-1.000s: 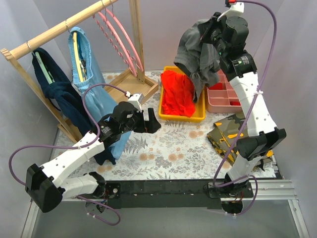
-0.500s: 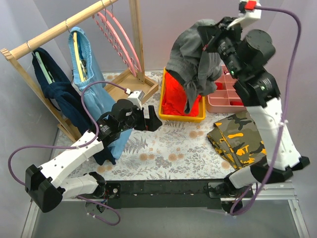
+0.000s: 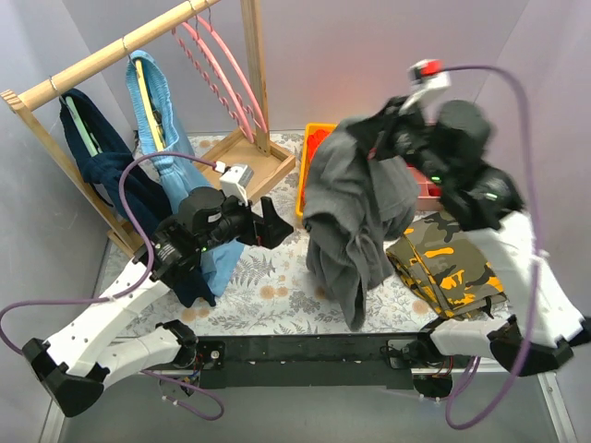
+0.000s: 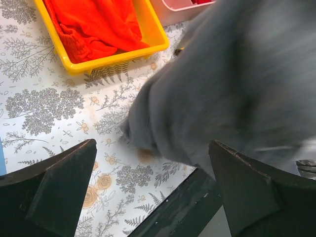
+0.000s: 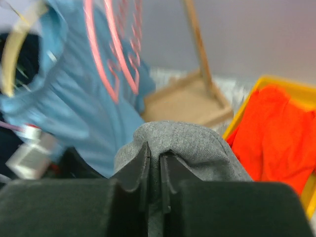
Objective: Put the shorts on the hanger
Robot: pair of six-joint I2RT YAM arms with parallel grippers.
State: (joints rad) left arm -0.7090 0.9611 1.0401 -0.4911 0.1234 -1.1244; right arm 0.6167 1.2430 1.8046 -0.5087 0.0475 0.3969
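Note:
The dark grey shorts hang in a long fold from my right gripper, above the table's middle and in front of the yellow tray. In the right wrist view my right gripper is shut on a bunched fold of the shorts. Two pink hangers hang on the wooden rail at the back left, also blurred in the right wrist view. My left gripper is open and empty, just left of the hanging shorts. In the left wrist view the shorts fill the right side.
A yellow tray holds an orange garment. A camouflage garment lies at the right. Light blue shorts and a navy garment hang on the wooden rack. The rack's base stands behind my left gripper.
My right arm has swung down and towards the near left with the shorts, which now hang over the table's middle and hide most of the tray. My left arm has shifted slightly left.

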